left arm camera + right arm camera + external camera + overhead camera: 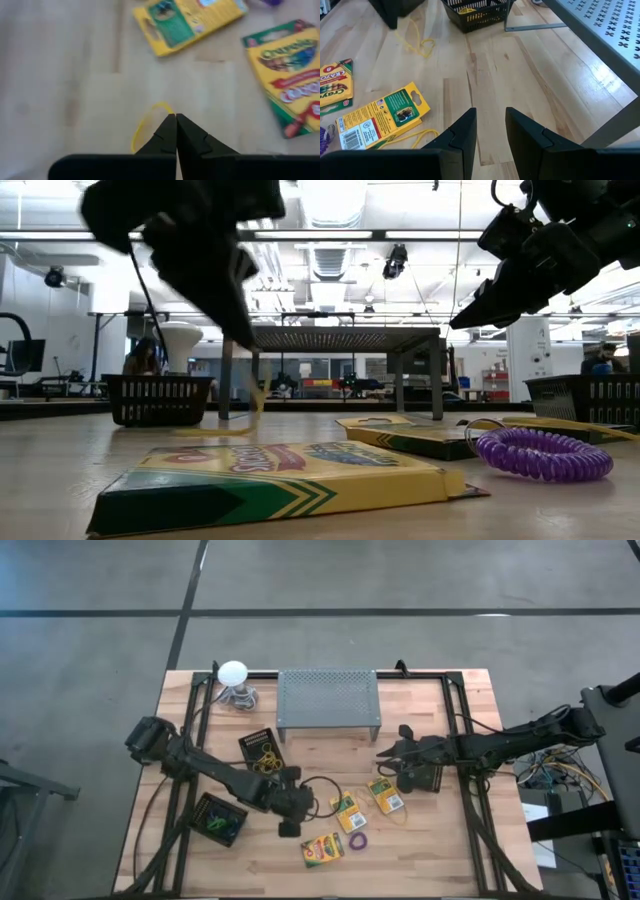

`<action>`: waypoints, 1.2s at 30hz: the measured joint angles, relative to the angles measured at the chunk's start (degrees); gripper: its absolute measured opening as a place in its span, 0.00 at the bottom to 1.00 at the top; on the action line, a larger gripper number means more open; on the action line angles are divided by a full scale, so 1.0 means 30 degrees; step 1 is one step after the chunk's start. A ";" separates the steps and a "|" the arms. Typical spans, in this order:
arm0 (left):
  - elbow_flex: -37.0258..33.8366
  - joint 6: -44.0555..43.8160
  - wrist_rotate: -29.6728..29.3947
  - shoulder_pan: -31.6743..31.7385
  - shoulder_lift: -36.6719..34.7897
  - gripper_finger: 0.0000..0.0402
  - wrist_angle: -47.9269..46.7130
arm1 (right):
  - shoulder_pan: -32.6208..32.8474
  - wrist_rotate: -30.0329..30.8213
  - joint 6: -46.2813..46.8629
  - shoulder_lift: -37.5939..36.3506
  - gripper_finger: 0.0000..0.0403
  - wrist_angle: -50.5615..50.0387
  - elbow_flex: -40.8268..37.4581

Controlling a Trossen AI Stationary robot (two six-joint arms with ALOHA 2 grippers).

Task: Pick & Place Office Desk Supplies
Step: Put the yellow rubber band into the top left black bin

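Over the middle of the table, your left gripper point(175, 120) is pinched tight on a yellow rubber band point(145, 125), the loop dangling above the wood. Three crayon boxes point(322, 849) lie just right of it, a purple loop point(357, 840) among them. Your right gripper point(383, 759) hovers in front of the grey stand point(328, 700), its claw partly apart and holding nothing.
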 joint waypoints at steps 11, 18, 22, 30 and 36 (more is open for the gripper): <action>0.5729 -0.1673 -0.6344 0.0015 -0.0029 0.00 -1.2090 | 0.0000 -0.0006 -0.0003 0.0004 0.25 -0.0003 0.0000; 0.6789 -0.5085 -0.7430 0.0015 -0.0095 0.00 -1.7917 | 0.0000 -0.0002 -0.0003 0.0004 0.25 -0.0003 0.0000; 0.6775 -0.6540 -0.7452 0.0015 -0.0505 0.00 -1.9642 | 0.0000 0.0001 -0.0003 -0.0003 0.25 -0.0003 0.0000; 0.5504 -0.8432 -0.8374 0.0020 -0.2594 0.00 -1.9321 | 0.0000 -0.0003 -0.0003 -0.0002 0.25 -0.0008 0.0000; 0.3434 -0.9965 -0.8345 0.0025 -0.3432 0.02 -1.8352 | 0.0000 -0.0003 -0.0003 -0.0001 0.25 -0.0009 0.0000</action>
